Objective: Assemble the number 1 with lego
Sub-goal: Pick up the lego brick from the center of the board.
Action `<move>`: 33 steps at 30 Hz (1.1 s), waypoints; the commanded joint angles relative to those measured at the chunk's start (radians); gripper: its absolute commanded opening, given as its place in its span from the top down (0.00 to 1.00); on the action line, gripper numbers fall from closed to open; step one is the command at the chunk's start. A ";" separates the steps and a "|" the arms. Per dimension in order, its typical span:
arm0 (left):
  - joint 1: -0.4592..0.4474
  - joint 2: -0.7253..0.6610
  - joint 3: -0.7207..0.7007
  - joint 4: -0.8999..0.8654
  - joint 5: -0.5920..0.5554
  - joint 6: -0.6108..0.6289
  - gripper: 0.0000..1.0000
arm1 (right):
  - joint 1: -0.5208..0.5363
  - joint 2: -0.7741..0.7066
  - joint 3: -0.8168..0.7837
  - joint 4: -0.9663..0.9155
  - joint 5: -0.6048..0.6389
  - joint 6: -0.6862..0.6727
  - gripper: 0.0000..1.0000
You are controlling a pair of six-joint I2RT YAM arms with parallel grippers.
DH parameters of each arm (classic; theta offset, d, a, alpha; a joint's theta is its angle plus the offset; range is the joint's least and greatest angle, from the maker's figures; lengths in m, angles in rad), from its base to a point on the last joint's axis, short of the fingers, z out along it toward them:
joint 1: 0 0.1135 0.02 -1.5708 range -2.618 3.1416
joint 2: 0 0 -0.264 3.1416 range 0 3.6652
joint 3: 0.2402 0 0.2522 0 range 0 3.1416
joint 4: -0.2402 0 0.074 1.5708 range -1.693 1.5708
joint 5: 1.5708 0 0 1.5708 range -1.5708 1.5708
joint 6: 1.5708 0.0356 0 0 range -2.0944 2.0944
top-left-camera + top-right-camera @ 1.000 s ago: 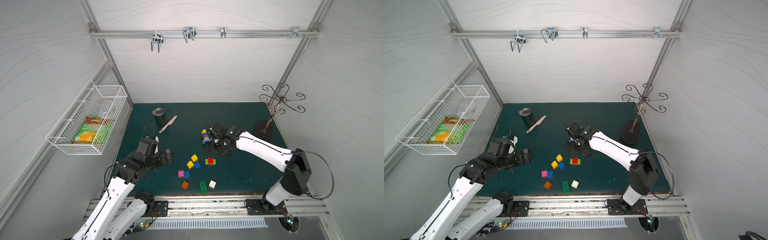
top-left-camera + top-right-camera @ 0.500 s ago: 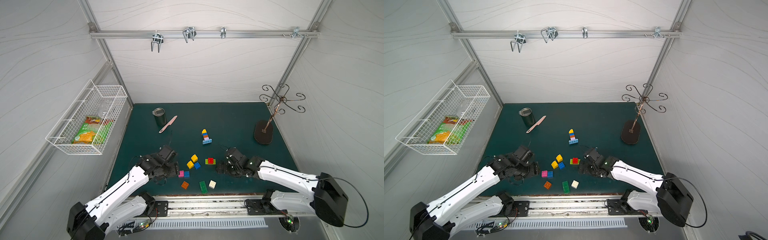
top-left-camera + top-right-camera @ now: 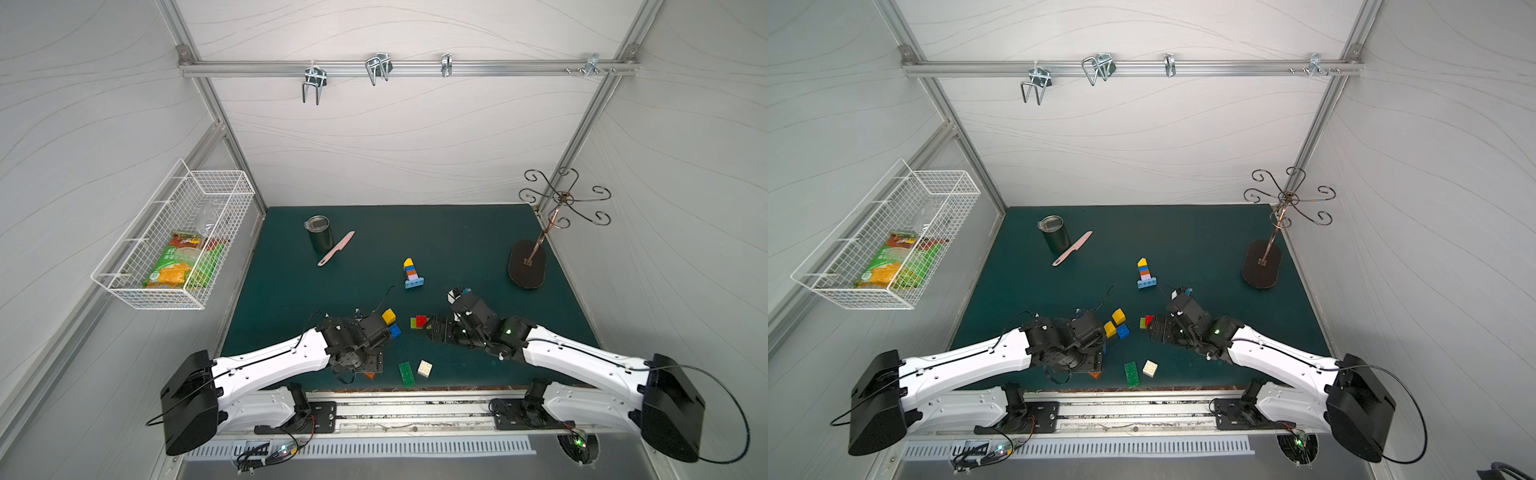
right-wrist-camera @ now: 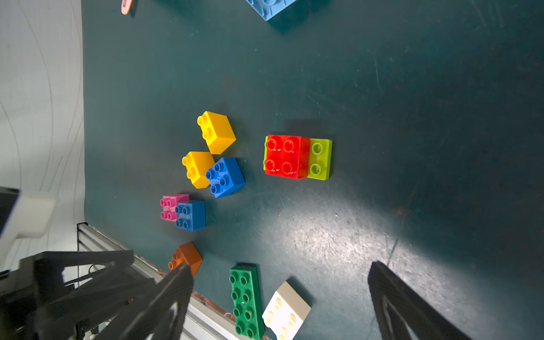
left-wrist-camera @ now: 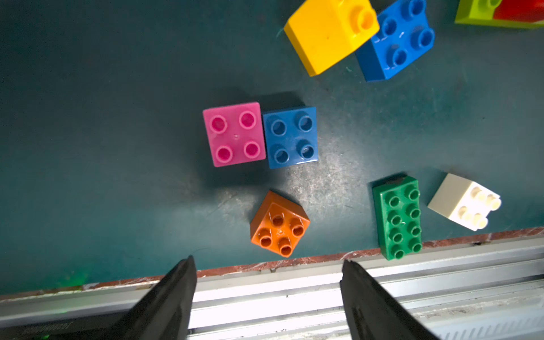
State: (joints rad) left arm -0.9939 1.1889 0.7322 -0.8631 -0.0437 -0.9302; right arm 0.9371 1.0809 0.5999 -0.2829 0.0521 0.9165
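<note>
Two tools, both open and empty. Your left tool [image 5: 267, 260] is nearest the orange brick [image 5: 279, 223], which lies by the table's [image 5: 88, 147] front edge, just ahead of the tips and turned corner-on to them. Your right tool [image 4: 279, 265] sits farther off.

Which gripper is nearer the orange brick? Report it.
Left. The left gripper hovers right by the orange brick, jaws open; the right gripper sits farther off, near the red brick.

Left hand [image 5: 268, 260], right hand [image 4: 279, 266] open
</note>
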 commanded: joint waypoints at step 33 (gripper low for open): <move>-0.003 0.270 0.053 0.115 0.162 0.126 0.49 | -0.050 -0.075 -0.080 0.053 -0.021 0.022 0.18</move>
State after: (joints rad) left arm -0.9958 1.4380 0.7383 -0.7502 0.1139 -0.8177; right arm 0.8913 1.0000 0.5240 -0.2401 0.0387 0.9363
